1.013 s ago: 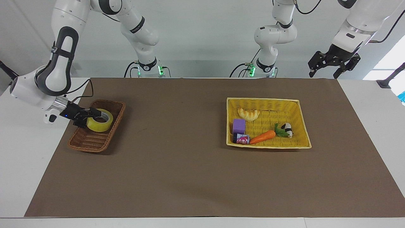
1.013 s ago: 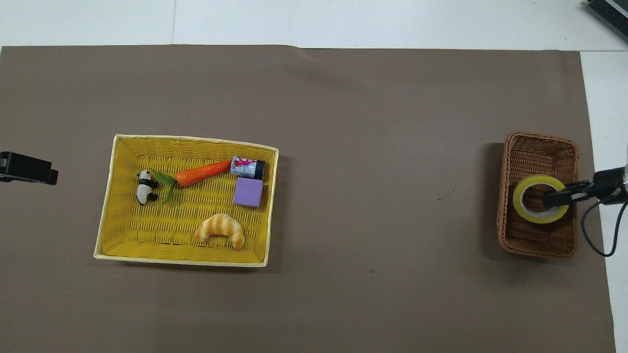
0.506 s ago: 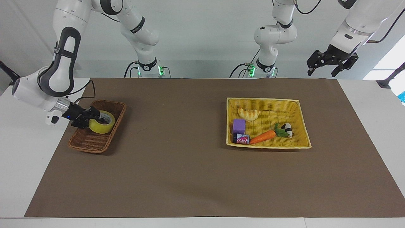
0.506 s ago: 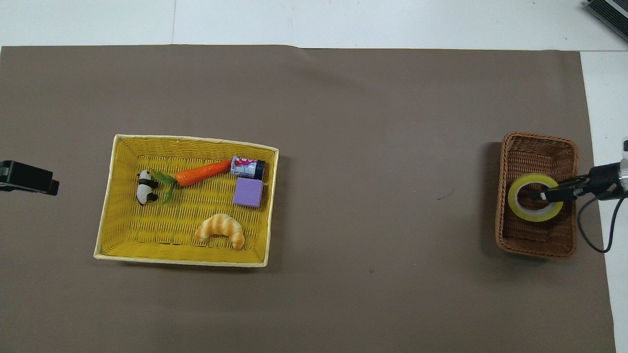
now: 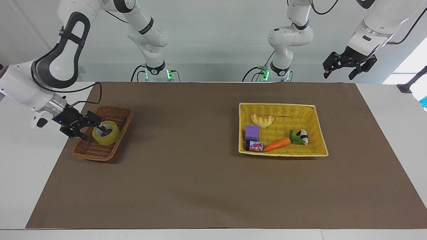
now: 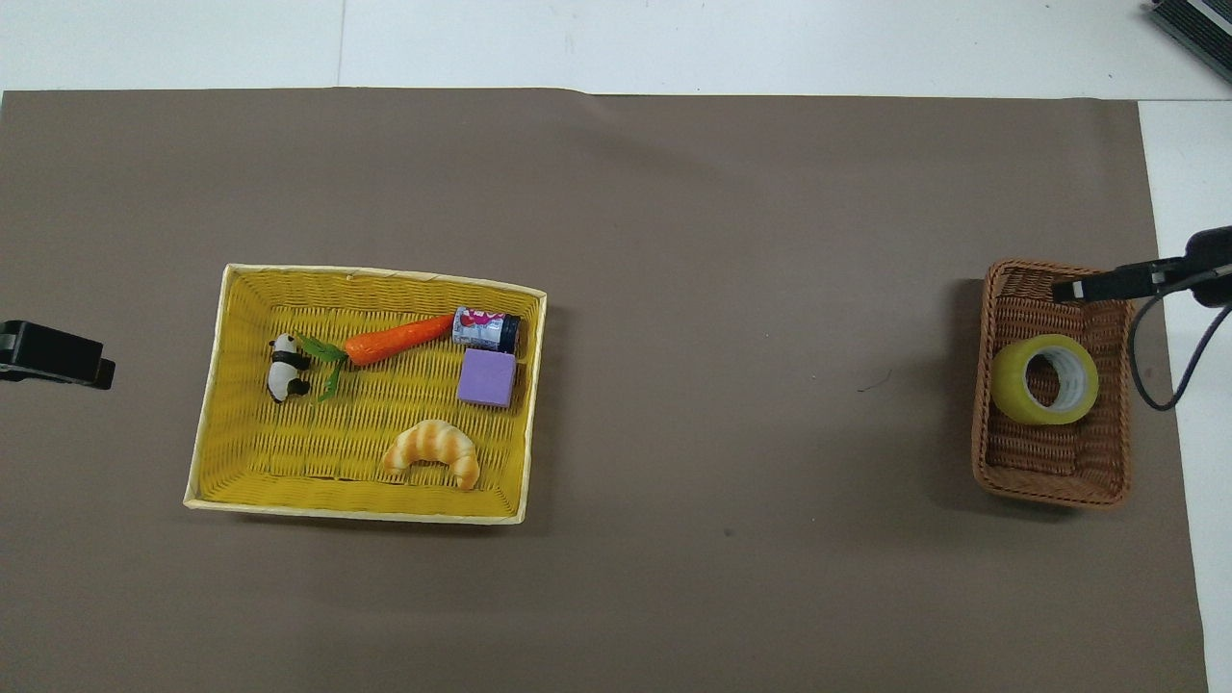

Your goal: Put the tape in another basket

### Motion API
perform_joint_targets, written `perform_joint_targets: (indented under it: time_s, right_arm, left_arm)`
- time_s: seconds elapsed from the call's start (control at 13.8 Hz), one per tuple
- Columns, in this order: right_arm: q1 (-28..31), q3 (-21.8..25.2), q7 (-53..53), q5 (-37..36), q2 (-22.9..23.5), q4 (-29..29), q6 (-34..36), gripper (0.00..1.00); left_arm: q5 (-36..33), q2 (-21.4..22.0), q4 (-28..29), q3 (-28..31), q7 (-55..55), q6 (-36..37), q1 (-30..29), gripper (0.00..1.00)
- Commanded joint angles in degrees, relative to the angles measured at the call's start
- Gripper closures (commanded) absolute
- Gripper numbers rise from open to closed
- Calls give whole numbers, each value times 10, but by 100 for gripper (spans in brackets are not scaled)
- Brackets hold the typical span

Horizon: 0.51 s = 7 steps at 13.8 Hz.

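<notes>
The yellow tape roll [image 5: 106, 133] lies tilted in the small brown wicker basket [image 5: 90, 151] at the right arm's end of the table. It also shows in the overhead view [image 6: 1044, 380], in the middle of that basket [image 6: 1049, 476]. My right gripper [image 5: 92, 129] is open and empty. It hangs just above the basket's outer rim beside the tape, apart from it. In the overhead view the right gripper [image 6: 1083, 287] is over the basket's end farther from the robots. My left gripper [image 5: 348, 65] waits open, raised high at the left arm's end.
A large yellow woven basket [image 5: 283, 106] sits toward the left arm's end on the brown mat [image 5: 186, 173]. It holds a croissant [image 5: 262, 120], a purple block [image 5: 252, 132], a small can [image 5: 254, 146], a carrot [image 5: 277, 143] and a panda toy [image 5: 303, 136].
My right gripper has opened, let go of the tape and drawn back from it, up and away from the robots. The tape now rests in the brown basket. The left gripper hardly moved.
</notes>
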<state>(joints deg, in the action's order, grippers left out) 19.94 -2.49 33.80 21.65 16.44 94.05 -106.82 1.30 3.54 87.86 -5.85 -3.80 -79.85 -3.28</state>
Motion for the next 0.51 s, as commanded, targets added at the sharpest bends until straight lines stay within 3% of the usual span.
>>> perform_joint_targets:
  time_s: [0.0, 0.29, 0.43]
  right_arm:
    - [-38, -1, -85, -77, -11, -40, 3, 0]
    - [-110, -2, -289, -163, -73, -38, 15, 0]
    - [-153, -2, -377, -194, -102, -37, 56, 0]
  left_arm:
    - [7, 5, -1, 0, -6, 9, -5, 0]
    - [7, 5, -1, 0, -6, 9, -5, 0]
    - [7, 5, -1, 0, -6, 9, -5, 0]
